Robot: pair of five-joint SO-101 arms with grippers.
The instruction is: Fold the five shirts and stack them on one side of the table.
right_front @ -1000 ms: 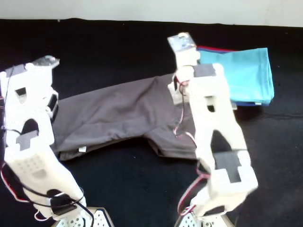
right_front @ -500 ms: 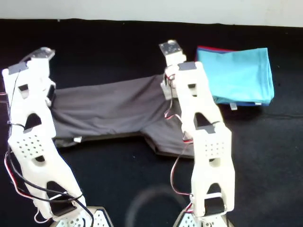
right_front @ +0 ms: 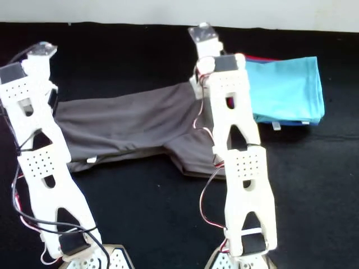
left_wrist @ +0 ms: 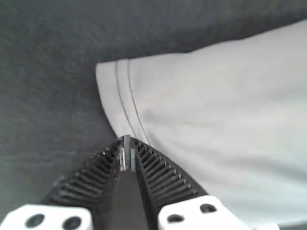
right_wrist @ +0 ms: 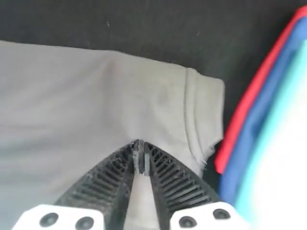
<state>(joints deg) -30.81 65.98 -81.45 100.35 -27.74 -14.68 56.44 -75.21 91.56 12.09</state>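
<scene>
Grey shirt (right_front: 129,126) spread on black table (right_front: 112,50), lying lengthwise away from folded stack (right_front: 286,92). Near end of the shirt is the collar; its edge sits just beside the stack's edge, with a narrow strip of table between them, not touching.

Folded stack: turquoise shirt (right_front: 291,84) on top, blue layer (right_wrist: 261,129) and red layer (right_wrist: 247,103) showing at the edge beneath.

Right gripper (right_wrist: 139,154): at the shirt end nearest the stack, jaws pinched together on grey fabric just inside the collar band.

Left gripper (left_wrist: 125,152): at the shirt end farthest from the stack, jaws pinched together on the stitched hem close to a corner.

Fabric between the two grips lies fairly flat, with a few soft creases
</scene>
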